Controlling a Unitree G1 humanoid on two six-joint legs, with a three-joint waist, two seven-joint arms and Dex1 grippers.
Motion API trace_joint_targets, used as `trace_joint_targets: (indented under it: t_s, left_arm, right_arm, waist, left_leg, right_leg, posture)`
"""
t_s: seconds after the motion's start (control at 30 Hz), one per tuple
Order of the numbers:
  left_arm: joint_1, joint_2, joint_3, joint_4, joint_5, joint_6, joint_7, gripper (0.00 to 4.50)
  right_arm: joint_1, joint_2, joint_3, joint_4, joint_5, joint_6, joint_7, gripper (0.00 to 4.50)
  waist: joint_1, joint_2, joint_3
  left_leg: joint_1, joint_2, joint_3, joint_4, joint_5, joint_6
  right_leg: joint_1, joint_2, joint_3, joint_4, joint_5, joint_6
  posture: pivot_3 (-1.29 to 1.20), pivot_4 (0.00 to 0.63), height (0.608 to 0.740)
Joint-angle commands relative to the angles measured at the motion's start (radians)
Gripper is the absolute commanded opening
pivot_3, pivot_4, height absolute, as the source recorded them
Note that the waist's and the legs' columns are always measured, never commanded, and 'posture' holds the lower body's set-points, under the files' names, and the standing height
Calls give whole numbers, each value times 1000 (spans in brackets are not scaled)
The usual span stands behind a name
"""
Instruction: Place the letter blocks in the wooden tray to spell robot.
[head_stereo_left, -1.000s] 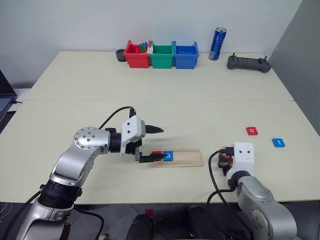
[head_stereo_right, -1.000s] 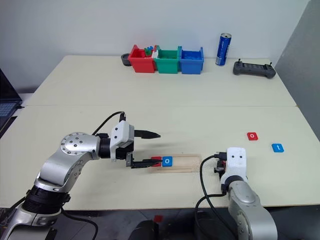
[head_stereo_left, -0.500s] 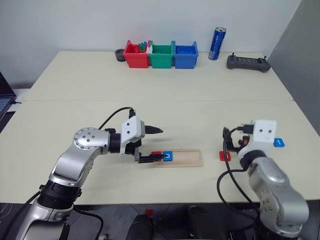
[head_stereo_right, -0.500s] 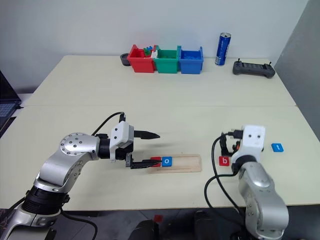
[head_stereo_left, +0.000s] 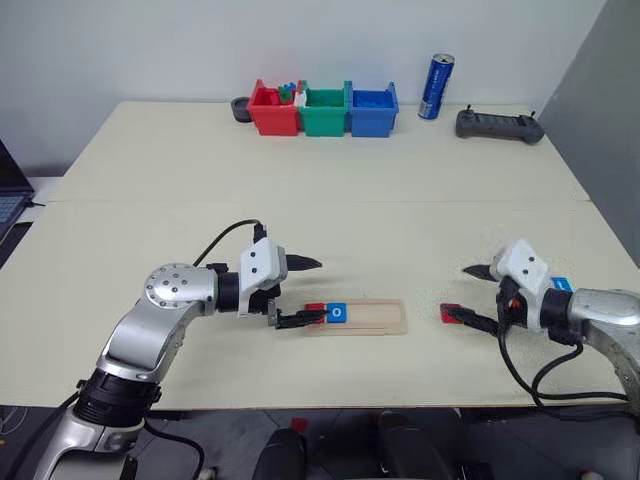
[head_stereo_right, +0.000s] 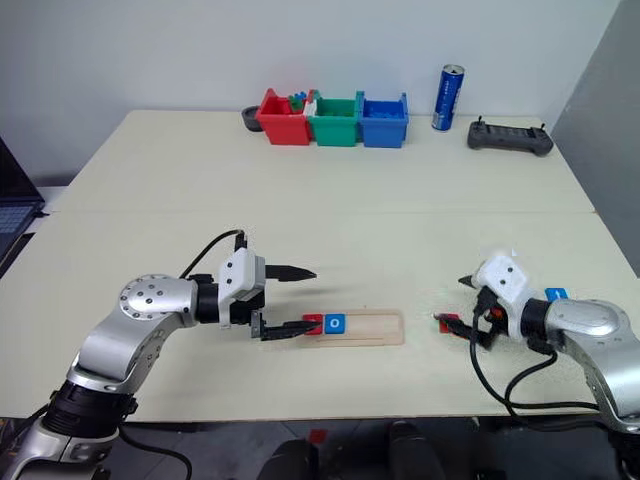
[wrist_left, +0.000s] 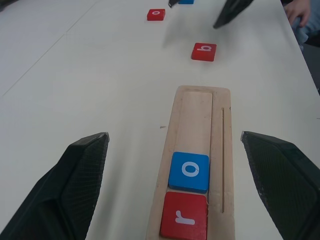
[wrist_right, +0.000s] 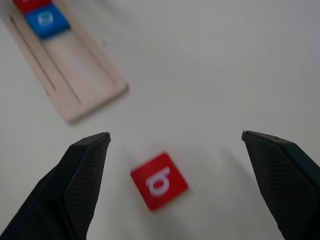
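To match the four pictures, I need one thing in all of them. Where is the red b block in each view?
Left eye view: red b block on the table, right of the wooden tray.
Right eye view, same place.
Left wrist view, beyond the tray's empty end.
Right wrist view, between the fingers.
Shared landmark: the wooden tray.

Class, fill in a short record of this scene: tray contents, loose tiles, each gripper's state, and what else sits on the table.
tray contents: wooden tray holds red r, then blue o; the rest is bare
loose tiles: red b on the table beside the tray's free end; red o farther off
left gripper: open, at the tray's filled end
right gripper: open, over the b
background: three coloured bins, blue can, black controller
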Motion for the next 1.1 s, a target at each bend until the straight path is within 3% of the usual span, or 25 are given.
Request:
trace_joint_targets:
  t_s: [0.03, 0.33, 0.47, 0.67, 0.9, 1.1]
  left_arm:
    - [1, 3, 15, -21, -1, -18, 4, 4500]
    - [-1, 6, 15, -26, 0, -16, 2, 4500]
    - [2, 7, 14, -23, 3, -20, 1, 4500]
    - [11, 14, 19, -5, 11, -40, -6, 4500]
    - [40, 66, 43, 20, 24, -75, -25, 4500]
    - [41, 120, 43, 100, 69, -171, -63, 4500]
  right_arm:
    - [-24, -26, 43, 48, -19, -100, 78, 4481]
    - [-91, -20, 155, 182, -84, -188, 142, 4481]
    - [-111, -14, 180, 219, -100, -196, 149, 3598]
    - [-127, -11, 194, 238, -108, -195, 168, 1449]
    - [-202, 31, 205, 52, -14, -101, 183, 1460]
    - [-322, 135, 372, -46, -72, 4, 121, 1460]
  waist:
    - [0, 0, 0]
    - [3, 0, 0]
    - [3, 0, 0]
    - [3, 0, 0]
    - [-1, 0, 0]
    - [2, 0, 0]
  left_leg:
    - [0, 0, 0, 0, 0, 0]
    - [0, 0, 0, 1, 0, 0]
    - [0, 0, 0, 1, 0, 0]
    - [1, 0, 0, 1, 0, 0]
    - [1, 0, 0, 1, 0, 0]
    - [2, 1, -2, 1, 0, 0]
  right_leg:
    - [0, 0, 0, 0, 0, 0]
    - [1, 0, 0, 0, 1, -2]
    - [1, 0, 0, 1, 1, -2]
    - [1, 0, 0, 1, 1, -2]
    - [1, 0, 0, 1, 1, -2]
    - [1, 1, -1, 1, 1, -2]
  posture:
    - [0, 150, 740]
    - [0, 150, 740]
    - [0, 150, 740]
    - [0, 150, 740]
    - [0, 150, 740]
    - [0, 150, 740]
